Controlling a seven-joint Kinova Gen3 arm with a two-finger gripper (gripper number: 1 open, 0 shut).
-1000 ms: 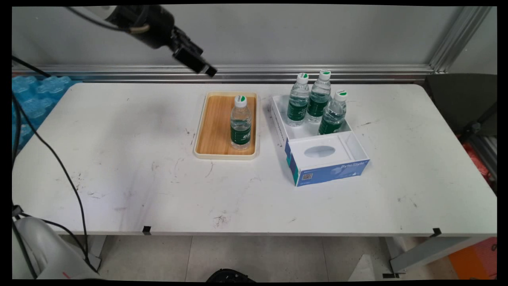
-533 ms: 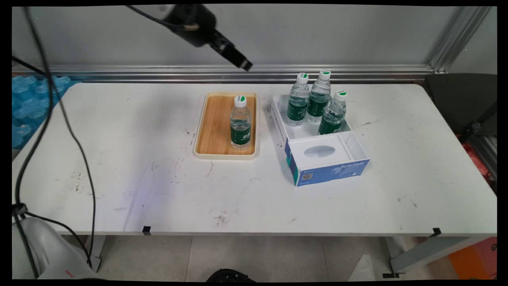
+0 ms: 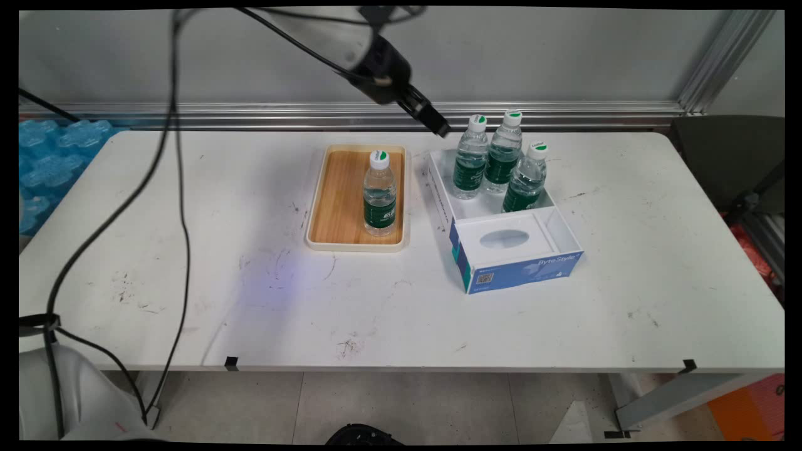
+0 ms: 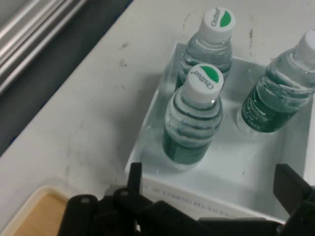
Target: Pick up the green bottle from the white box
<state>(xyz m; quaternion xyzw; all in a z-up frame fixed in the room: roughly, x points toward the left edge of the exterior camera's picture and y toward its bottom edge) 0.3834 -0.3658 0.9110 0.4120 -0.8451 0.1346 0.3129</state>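
Gripper (image 3: pixel 438 128) poised above the far left corner of the blue-and-white box (image 3: pixel 523 269), which I take as my landmark throughout. From the hand view I read the fingers (image 4: pixel 135 177) as spread wide with nothing between them; the span looks broad enough to straddle a bottle.

Inside the box's far compartment stand three water bottles, all upright with white-and-green caps. The left-hand bottle (image 3: pixel 470 160) is the one nearest the gripper and sits almost centred in the hand view (image 4: pixel 192 118). The middle bottle (image 3: pixel 503 156) stands just beside it toward the wall, and the right-hand bottle (image 3: pixel 525 178) stands nearer the box's inner partition. I judge that the three stand loose in the box, the right-hand one apart from the other two, which leaves room beside them for a finger.

The box's near compartment holds a white insert with an oval opening (image 3: pixel 504 238).

Left of the box, close to but apart from it, lies a wooden tray (image 3: pixel 341 194) with a cream rim. A fourth bottle (image 3: pixel 380 194) stands upright on its right-hand side, toward the box.
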